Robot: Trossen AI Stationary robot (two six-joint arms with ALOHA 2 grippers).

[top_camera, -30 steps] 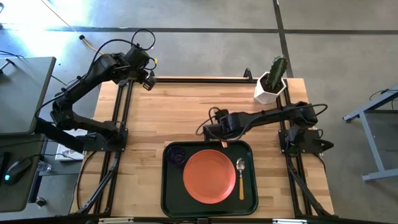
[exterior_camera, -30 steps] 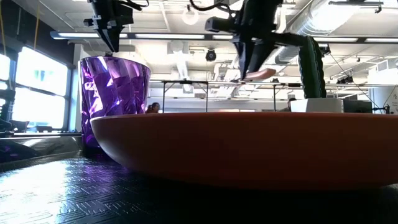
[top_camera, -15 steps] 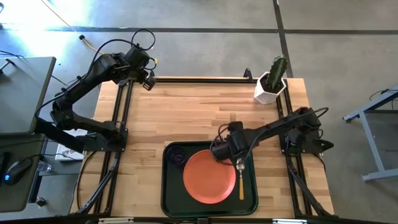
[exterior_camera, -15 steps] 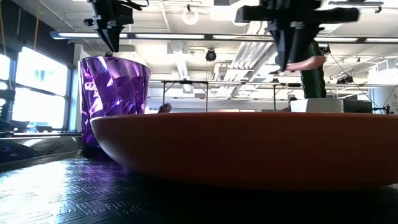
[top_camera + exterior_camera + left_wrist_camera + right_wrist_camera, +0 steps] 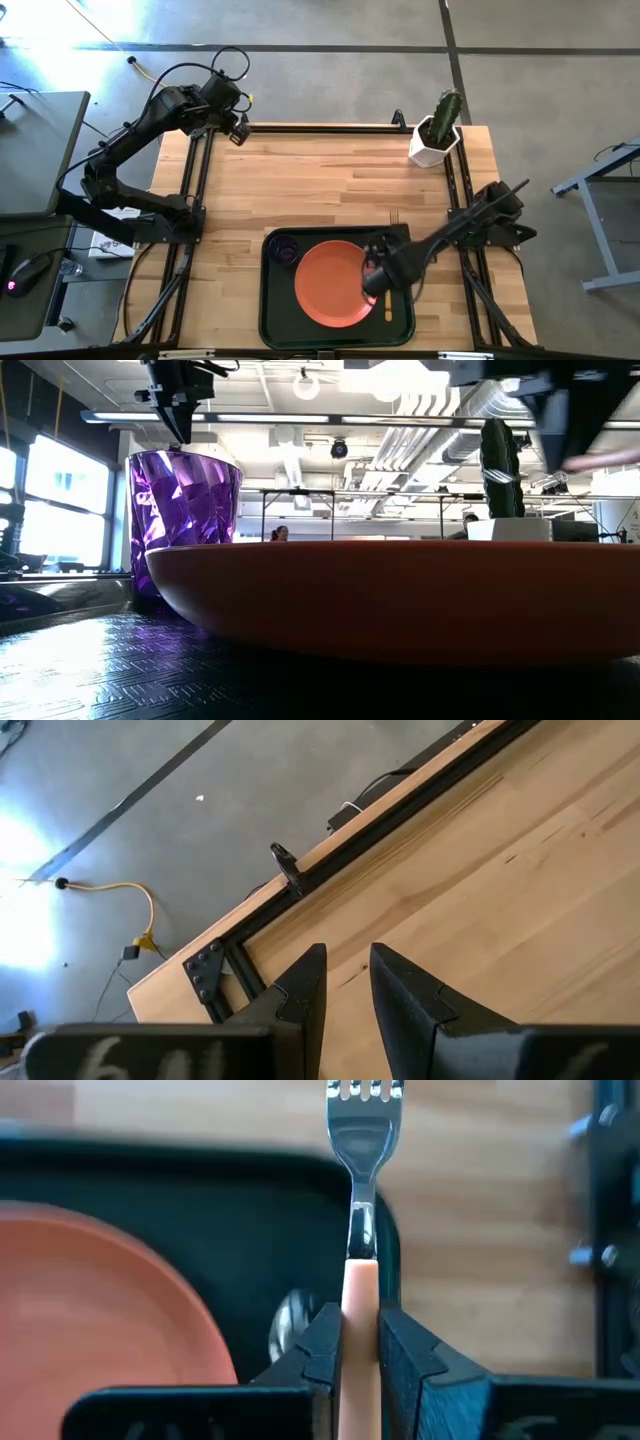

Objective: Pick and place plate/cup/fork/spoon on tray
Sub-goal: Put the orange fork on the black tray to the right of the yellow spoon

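The dark green tray lies at the table's near edge. On it rest the orange-red plate, the purple cup at its far left, and the spoon, whose bowl shows beside the plate. My right gripper hangs over the tray's right part, above the spoon, shut on the fork. The fork's tines reach past the tray's far rim. My left gripper waits at the table's far left corner, fingers a little apart with nothing between them. My right gripper pinches the fork's light wooden handle between its two fingers, which come steeply from above. The fork sticks out beyond the fingertips, tines toward the table's far edge. It is lifted clear above the tray, roughly level.
A white pot with a green cactus stands at the far right corner. Bare wooden tabletop stretches between the tray and the far edge. Black frame rails run along the table's sides.
My right gripper has carried the fork from over the tray's far rim toward the near edge and a little right, to above the spoon. It has rolled on the way, so the fork has turned a little. The fork stays clear of the tray.
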